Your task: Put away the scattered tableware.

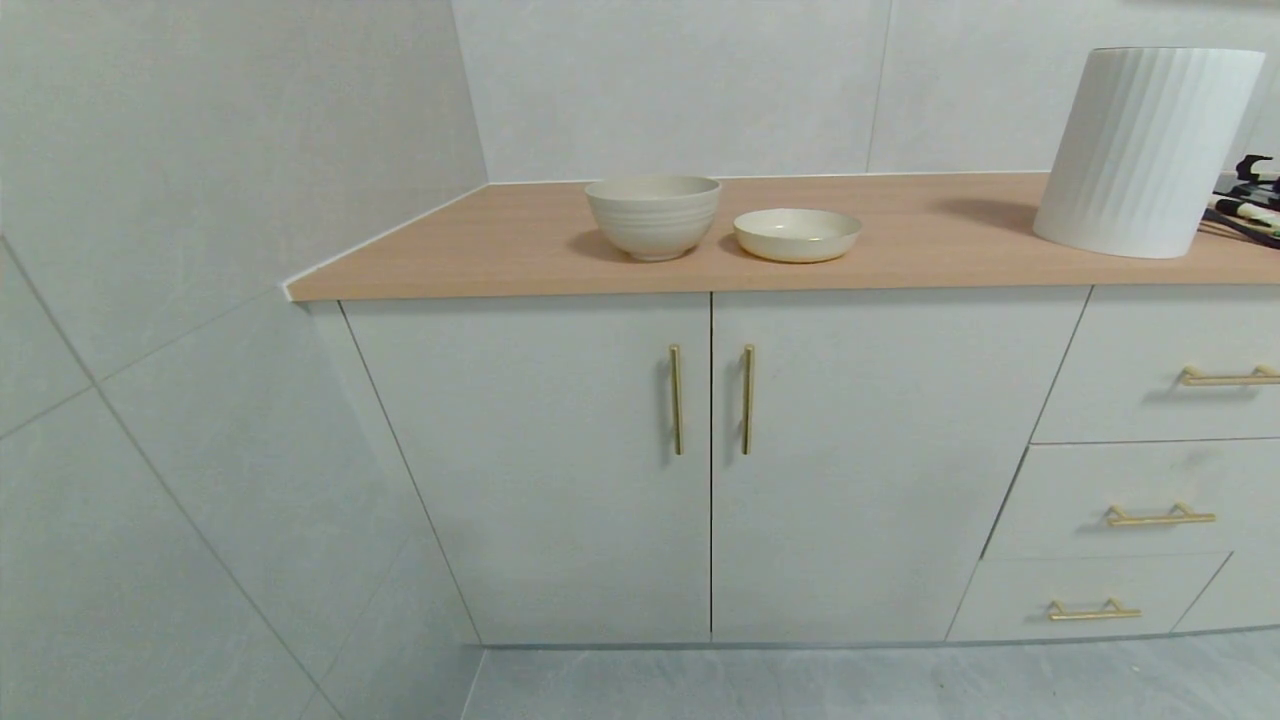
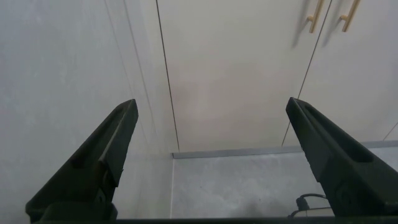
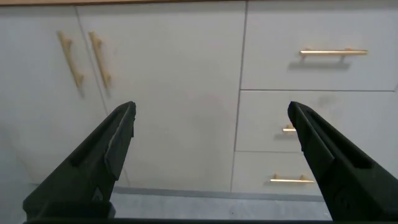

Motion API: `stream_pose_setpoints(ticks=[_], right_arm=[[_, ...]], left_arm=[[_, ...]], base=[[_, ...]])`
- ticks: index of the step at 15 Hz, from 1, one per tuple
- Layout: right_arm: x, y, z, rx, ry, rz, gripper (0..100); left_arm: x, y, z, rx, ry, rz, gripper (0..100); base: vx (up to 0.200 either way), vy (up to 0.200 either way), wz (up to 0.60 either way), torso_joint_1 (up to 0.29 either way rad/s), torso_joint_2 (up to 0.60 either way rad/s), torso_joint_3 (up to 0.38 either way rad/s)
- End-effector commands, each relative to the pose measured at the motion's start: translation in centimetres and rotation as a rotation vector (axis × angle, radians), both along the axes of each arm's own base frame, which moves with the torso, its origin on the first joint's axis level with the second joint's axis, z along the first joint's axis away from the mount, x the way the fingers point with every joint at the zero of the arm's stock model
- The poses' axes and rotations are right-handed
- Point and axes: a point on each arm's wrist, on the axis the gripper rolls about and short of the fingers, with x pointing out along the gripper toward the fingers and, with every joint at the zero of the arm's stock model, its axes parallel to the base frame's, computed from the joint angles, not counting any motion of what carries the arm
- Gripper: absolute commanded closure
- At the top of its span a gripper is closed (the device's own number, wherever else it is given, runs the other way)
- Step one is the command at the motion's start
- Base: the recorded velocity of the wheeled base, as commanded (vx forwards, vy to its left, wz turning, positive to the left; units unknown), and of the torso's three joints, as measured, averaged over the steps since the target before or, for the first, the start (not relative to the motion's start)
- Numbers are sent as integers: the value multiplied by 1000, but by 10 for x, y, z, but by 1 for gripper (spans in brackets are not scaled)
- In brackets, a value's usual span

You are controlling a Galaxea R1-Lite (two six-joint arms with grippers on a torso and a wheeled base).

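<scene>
A deep ribbed cream bowl (image 1: pixel 653 214) stands on the wooden countertop (image 1: pixel 500 245), and a shallow cream dish (image 1: pixel 797 234) sits just to its right, near the front edge. Below them are two shut cabinet doors with gold handles (image 1: pixel 676 399) (image 1: pixel 747 399). My left gripper (image 2: pixel 211 112) hangs low in front of the cabinet's left side, open, with nothing between its fingers (image 2: pixel 102 158). My right gripper (image 3: pixel 211 115) faces the cabinet front near the drawers, also open and empty.
A tall white ribbed container (image 1: pixel 1145 150) stands on the counter at the right, with dark utensils (image 1: pixel 1245 200) behind it. Three drawers with gold handles (image 1: pixel 1228 376) are right of the doors. A tiled wall (image 1: pixel 200 300) closes the left side.
</scene>
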Motion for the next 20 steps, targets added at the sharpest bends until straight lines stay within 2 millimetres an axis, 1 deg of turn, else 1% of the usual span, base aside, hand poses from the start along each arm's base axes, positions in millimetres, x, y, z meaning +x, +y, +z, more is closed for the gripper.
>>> stream_pose_setpoints(ticks=[1,2,5,6,7,8,9,10,11,12,13,14,15,16,19,20], right_arm=[[10,1,16,-3,62,31,0],[24,2,29,-2,139,109,0],[57,5,40,16,295,212,0],[65,6,43,16,317,239,0],[81,10,48,21,345,292,0],[88,12,49,17,354,313,0],[105,18,53,9,374,360,0],[114,22,55,5,391,385,0],[114,22,55,5,391,385,0],[143,30,51,-3,481,398,0],[158,36,51,-8,518,418,0],[163,39,51,-10,528,428,0],[183,51,50,-6,565,460,0],[193,57,50,-4,579,473,0],[241,83,50,-15,587,520,0],[251,92,49,-21,581,538,0]], left_arm=[[0,0,0,0,0,0,0],[0,0,0,0,0,0,0],[0,0,0,0,0,0,0],[0,0,0,0,0,0,0],[0,0,0,0,0,0,0],[0,0,0,0,0,0,0],[0,0,0,0,0,0,0],[0,0,0,0,0,0,0],[0,0,0,0,0,0,0],[0,0,0,0,0,0,0],[0,0,0,-1,0,0,0],[0,0,0,-1,0,0,0],[0,0,0,0,0,0,0],[0,0,0,0,0,0,0],[0,0,0,0,0,0,0],[0,0,0,0,0,0,0]], base=[[0,0,0,0,0,0],[0,0,0,0,0,0],[0,0,0,0,0,0],[0,0,0,0,0,0],[0,0,0,0,0,0],[0,0,0,0,0,0],[0,0,0,0,0,0],[0,0,0,0,0,0],[0,0,0,0,0,0],[0,0,0,0,0,0],[0,0,0,0,0,0],[0,0,0,0,0,0],[0,0,0,0,0,0],[0,0,0,0,0,0],[0,0,0,0,0,0],[0,0,0,0,0,0]])
